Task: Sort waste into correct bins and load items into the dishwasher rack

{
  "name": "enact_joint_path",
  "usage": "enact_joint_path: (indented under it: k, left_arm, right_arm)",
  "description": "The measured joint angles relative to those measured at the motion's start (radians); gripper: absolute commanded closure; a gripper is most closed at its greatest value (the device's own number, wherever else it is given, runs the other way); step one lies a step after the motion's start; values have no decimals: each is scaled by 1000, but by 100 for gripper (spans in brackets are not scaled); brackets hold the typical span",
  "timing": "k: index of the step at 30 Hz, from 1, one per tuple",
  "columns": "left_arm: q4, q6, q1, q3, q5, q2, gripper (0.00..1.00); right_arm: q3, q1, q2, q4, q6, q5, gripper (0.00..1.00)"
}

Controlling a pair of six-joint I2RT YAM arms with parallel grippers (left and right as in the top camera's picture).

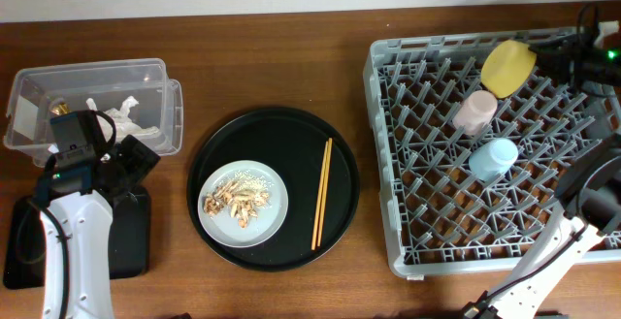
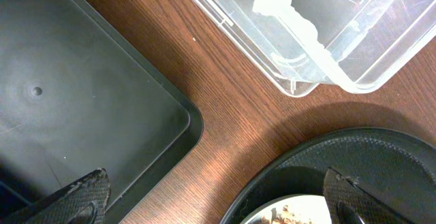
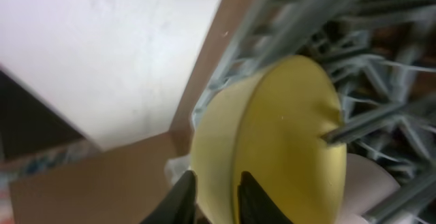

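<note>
Where the overhead view leaves the right pincer (image 3: pixel 212 197) a dark shape beside the yellow-green bowl (image 1: pixel 507 67), its wrist camera shows us two fingers straddling the bowl's rim. Blur keeps us from telling whether they press it. The bowl leans near the middle of the back edge of the large square grey plastic dishwasher rack (image 1: pixel 427 193). From above we count two cups there, one small pink cup (image 1: pixel 475 111) and one small light-blue cup (image 1: pixel 493 157). On the large round black tray (image 1: pixel 291 130) we count one round grey-white plate (image 1: pixel 274 185) of tan food scraps (image 1: pixel 238 203) and two thin wooden chopsticks (image 1: pixel 322 193). The left pincer (image 2: pixel 214 193), spread wide and empty, hangs by two bins: a shallow black rectangular tray (image 2: pixel 82 101) and a clear plastic tub (image 2: pixel 340 40) holding crumpled white paper (image 1: pixel 116 111).
</note>
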Motion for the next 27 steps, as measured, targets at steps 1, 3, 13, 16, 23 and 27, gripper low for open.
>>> enact_joint_path:
  k: [1, 3, 13, 16, 23, 27]
  left_arm:
    - [0, 0, 0, 0, 0, 0, 1]
    - [0, 0, 0, 0, 0, 0, 1]
    - [0, 0, 0, 0, 0, 0, 1]
    - [0, 0, 0, 0, 0, 0, 1]
    - [0, 0, 0, 0, 0, 0, 1]
    - [0, 0, 0, 0, 0, 0, 1]
  right_arm:
    - [2, -8, 0, -14, 0, 31, 72]
    - [13, -26, 0, -46, 0, 94, 67]
    - [480, -82, -34, -326, -17, 434, 72]
    - [562, -17, -64, -368, -59, 520, 92]
    - [418, 245, -78, -349, -107, 850, 96]
    - [225, 327, -70, -270, -112, 966, 96]
